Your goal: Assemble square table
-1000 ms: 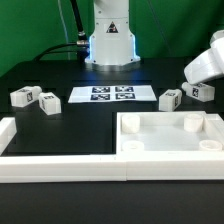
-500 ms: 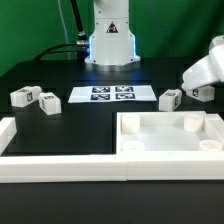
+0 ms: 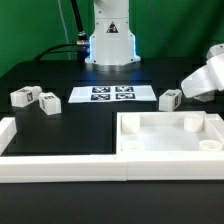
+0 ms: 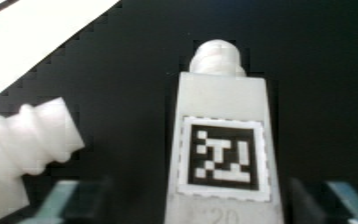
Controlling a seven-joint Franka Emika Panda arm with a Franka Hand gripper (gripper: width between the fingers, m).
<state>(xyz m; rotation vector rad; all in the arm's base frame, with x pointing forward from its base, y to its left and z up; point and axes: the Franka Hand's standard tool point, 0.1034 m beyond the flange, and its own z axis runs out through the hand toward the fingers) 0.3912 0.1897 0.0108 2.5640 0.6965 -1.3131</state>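
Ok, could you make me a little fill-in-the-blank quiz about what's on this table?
1. The marker board carries ___ tags.
2. To the exterior view's left of it lie ___ table legs.
3. In the wrist view, a tagged leg lies ___ the pincer's open fingers.
Missing words: four; two; between.

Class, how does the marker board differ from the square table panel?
The marker board carries black-and-white tags; the square table panel is plain white. The marker board is a thin flat sheet; the panel has a raised rim and round corner sockets. The marker board looks smaller and lies farther back. Both are white and lie flat on the black table.
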